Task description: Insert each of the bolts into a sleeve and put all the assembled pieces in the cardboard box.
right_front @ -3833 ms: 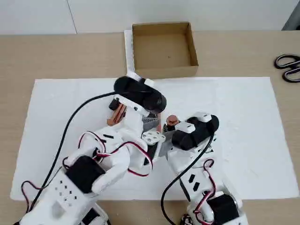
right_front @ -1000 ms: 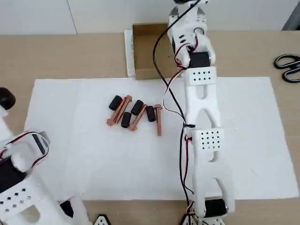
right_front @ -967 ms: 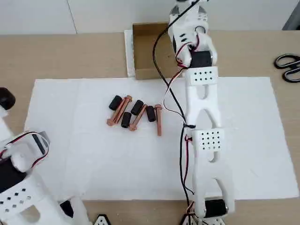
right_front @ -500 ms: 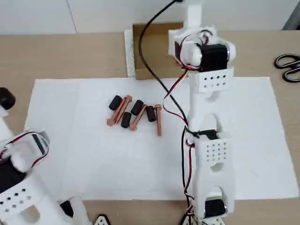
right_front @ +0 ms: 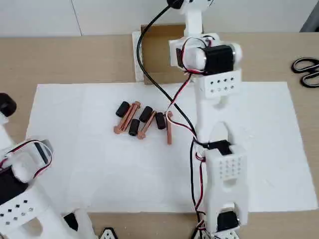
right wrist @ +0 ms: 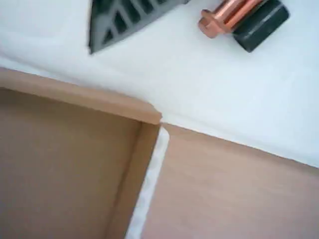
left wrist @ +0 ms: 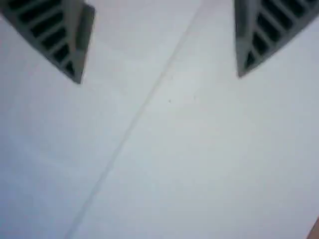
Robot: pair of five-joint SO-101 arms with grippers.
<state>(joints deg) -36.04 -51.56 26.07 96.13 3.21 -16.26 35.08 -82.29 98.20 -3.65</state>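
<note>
Copper bolts (right_front: 126, 118) beside stubby black sleeves (right_front: 134, 127) on white sheet (right_front: 99, 164)

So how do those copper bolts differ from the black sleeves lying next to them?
The bolts are copper-coloured, the sleeves black. The bolts are long and thin with a wider head, the sleeves short and stubby. Both lie in one cluster on the white sheet, outside the cardboard box.

Copper-coloured bolts (right_front: 169, 128), matte black sleeves (right_front: 133, 127), plain brown cardboard box (right_front: 157, 55), white paper sheet (right_front: 89, 149), light tan table (right_front: 65, 55), black scissors (right_front: 306, 69), my right arm (right_front: 224, 169) white with black motors and red wires, my left gripper (left wrist: 158, 77) dark grey, slatted
</note>
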